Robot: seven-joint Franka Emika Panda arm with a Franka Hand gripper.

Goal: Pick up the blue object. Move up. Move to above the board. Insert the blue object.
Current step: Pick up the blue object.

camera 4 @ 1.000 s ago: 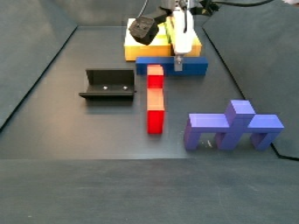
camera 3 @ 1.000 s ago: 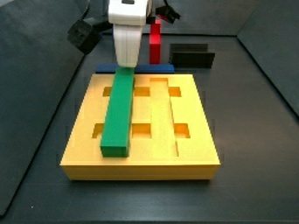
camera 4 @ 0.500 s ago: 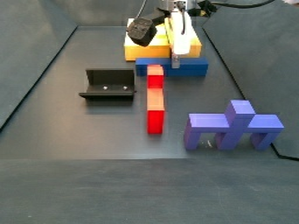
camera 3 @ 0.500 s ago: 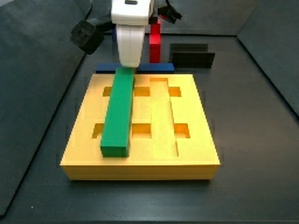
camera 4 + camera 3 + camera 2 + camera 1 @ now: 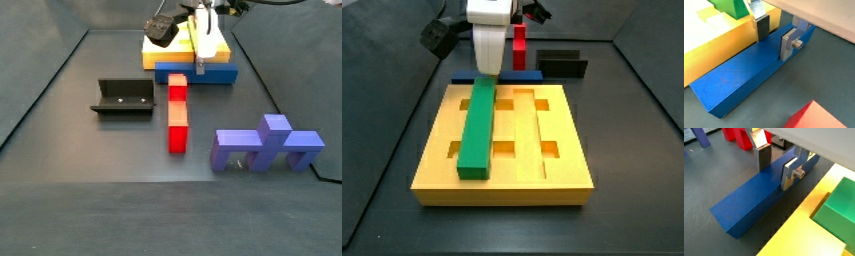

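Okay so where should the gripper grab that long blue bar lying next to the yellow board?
Grip the blue bar near mid-length across its two long side faces, coming straight down. It lies flat beside the yellow board, and the gripper already straddles it, fingers closed on it.

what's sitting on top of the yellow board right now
A green bar lies lengthwise in one groove of the board. The other grooves and their square holes look empty. The gripper straddles the blue object on the floor beside the board; whatever is under the bar is hidden.

One gripper (image 5: 776, 167), five pieces.
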